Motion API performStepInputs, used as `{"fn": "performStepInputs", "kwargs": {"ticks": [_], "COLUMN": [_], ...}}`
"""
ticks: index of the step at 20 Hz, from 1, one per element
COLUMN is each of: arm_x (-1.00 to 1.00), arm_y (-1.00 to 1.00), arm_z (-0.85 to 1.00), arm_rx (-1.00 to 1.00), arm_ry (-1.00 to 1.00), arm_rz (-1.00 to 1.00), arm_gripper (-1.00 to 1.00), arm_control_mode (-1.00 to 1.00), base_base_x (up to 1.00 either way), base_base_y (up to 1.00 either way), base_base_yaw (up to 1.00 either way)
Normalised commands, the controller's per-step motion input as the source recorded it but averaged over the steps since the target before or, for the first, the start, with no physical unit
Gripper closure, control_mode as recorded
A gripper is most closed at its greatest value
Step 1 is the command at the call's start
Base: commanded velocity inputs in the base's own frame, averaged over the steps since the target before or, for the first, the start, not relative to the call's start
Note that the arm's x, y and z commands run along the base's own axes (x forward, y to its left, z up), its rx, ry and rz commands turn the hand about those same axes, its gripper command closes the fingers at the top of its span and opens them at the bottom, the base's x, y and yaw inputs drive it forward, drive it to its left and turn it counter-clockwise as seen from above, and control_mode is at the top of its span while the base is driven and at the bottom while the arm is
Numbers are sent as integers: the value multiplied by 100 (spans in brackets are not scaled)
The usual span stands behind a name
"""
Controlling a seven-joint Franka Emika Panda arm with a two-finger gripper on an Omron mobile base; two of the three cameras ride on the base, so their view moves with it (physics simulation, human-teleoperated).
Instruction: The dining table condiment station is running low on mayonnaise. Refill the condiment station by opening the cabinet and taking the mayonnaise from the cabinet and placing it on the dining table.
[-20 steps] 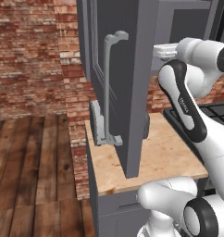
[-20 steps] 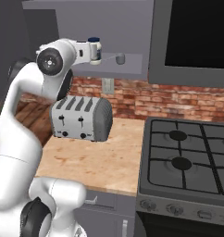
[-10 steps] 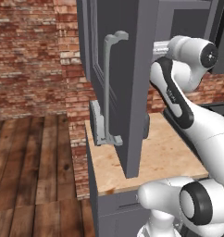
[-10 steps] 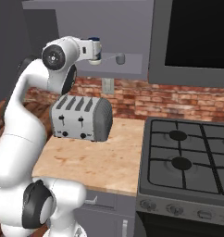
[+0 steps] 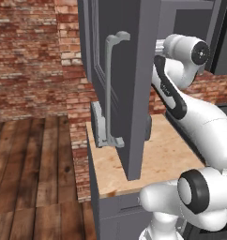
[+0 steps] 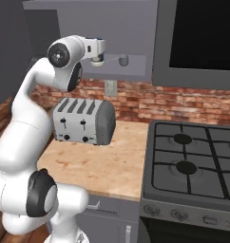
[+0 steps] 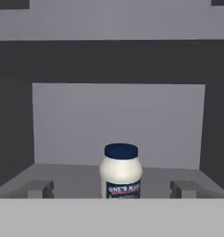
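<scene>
The mayonnaise (image 7: 121, 172), a white jar with a navy lid, stands upright on the shelf of the open cabinet (image 7: 118, 120). In the hand view my gripper (image 7: 113, 189) is open in front of it. The jar sits centred between the two fingertips (image 7: 40, 189), a little way beyond them, and nothing is held. From the right base view the gripper (image 6: 110, 60) is at the cabinet (image 6: 112, 28) opening. The cabinet door (image 5: 129, 70) is swung out, with its silver handle (image 5: 109, 89) facing the camera, and hides my hand in the left base view. The dining table is out of view.
A silver toaster (image 6: 83, 121) stands on the small wooden counter (image 6: 102, 161) below my arm. A gas stove (image 6: 193, 161) is to the right, under a dark panel (image 6: 202, 33). The open door overhangs the counter's left end, with wood floor (image 5: 31, 168) beyond.
My arm has reached a little further toward the open cabinet. The jaws have stayed open and the jar has not moved.
</scene>
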Motion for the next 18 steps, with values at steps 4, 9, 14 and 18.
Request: {"fn": "performStepInputs", "kwargs": {"ticks": [4,9,14,18], "arm_x": [38,40,42,38], "arm_y": [0,0,0,0], "arm_z": [0,0,-1,0], "arm_rx": [0,0,0,0], "arm_ry": [0,3,4,3], "arm_rz": [-1,-1,0,0], "arm_gripper": [-100,-100,-100,-100], "arm_control_mode": [-100,-100,-100,-100], "base_base_x": [0,0,0,0], "base_base_y": [0,0,0,0], "base_base_yaw": [0,0,0,0]}}
